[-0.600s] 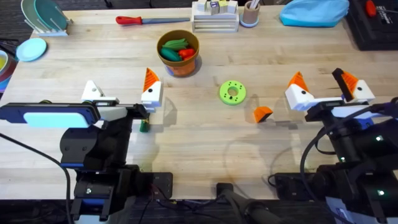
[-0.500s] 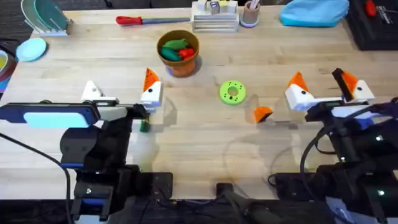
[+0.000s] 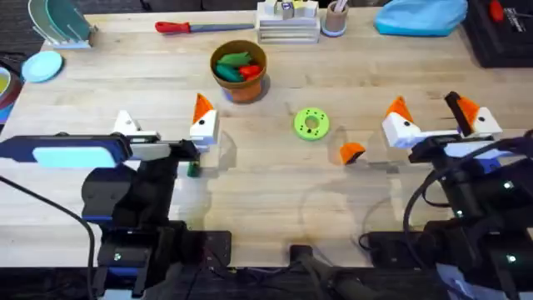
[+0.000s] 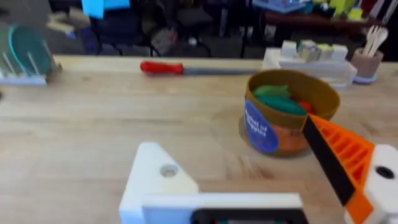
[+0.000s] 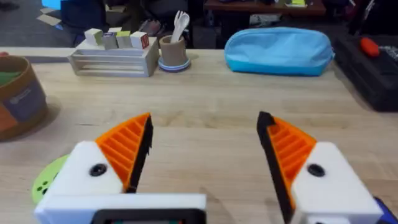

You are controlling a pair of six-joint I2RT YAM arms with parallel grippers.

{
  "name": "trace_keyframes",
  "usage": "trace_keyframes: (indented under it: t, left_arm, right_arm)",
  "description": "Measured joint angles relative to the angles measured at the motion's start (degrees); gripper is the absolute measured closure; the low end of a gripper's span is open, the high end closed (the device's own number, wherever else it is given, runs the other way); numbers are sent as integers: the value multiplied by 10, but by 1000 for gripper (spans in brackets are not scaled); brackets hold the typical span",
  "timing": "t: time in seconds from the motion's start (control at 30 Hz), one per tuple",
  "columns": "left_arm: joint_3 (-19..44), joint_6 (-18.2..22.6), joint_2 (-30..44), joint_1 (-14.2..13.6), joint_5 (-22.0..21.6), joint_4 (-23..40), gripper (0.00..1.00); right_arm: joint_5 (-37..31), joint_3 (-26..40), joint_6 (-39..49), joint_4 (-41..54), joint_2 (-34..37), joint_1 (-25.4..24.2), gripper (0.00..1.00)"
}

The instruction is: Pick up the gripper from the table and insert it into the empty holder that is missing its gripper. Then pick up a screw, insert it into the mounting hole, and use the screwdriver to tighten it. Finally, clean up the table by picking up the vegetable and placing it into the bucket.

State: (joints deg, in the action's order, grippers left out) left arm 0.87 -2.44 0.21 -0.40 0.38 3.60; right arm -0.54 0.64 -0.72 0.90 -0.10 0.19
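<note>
The loose orange gripper (image 3: 351, 152) is lying on the table (image 3: 266, 192), just beside the green ring disc (image 3: 311, 124). The right gripper (image 3: 435, 123) is hovering near it, fingers spread wide, gripping nothing. The left gripper (image 3: 163, 129), whose empty holder (image 3: 125, 125) is lacking its tip, is likewise gaping wide, holding nothing, beside the small dark green vegetable (image 3: 193, 169).

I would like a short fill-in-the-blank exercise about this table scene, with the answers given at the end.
1. The bucket holds toy pieces coloured green and ____.
2. The loose orange gripper lies on the table between the right gripper and the bright ____ ring-shaped disc.
3. One finger of the left gripper has no ____ tip.
4. The long tool at the table's far edge has a ____ handle.

Answers: red; green; orange; red
</note>
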Motion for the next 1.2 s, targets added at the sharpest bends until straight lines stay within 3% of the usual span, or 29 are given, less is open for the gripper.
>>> trace_keyframes:
  t: [0.1, 0.23, 0.5, 0.57, 0.67, 0.9, 0.97, 1.13, 1.2]
  left_arm:
    - [36, -15, 6, 0, 0, 82, 8]
    - [151, -24, 53, 0, 0, 217, 8]
    - [393, -28, 283, 0, -2, 475, 9]
    - [423, -28, 347, 0, -2, 497, 7]
    - [444, -28, 441, 0, -2, 478, 8]
    - [448, -28, 613, 0, -2, 478, 8]
    - [448, -34, 652, 0, -1, 478, 159]
    - [448, -36, 696, 0, 0, 471, 942]
    - [448, -36, 693, -2, 0, 467, 994]
  right_arm:
    - [2, 24, -10, 46, 0, 0, 9]
    - [4, 99, -17, 153, 11, 0, 8]
    - [17, 295, -21, 394, 119, 0, 9]
    - [18, 331, -21, 430, 158, 0, 9]
    - [19, 366, -21, 450, 210, 0, 7]
    - [19, 382, -21, 446, 254, 0, 9]
    - [19, 382, -21, 446, 254, 0, 8]
    - [19, 382, -21, 446, 254, 0, 9]
    - [19, 382, -21, 445, 254, 0, 9]
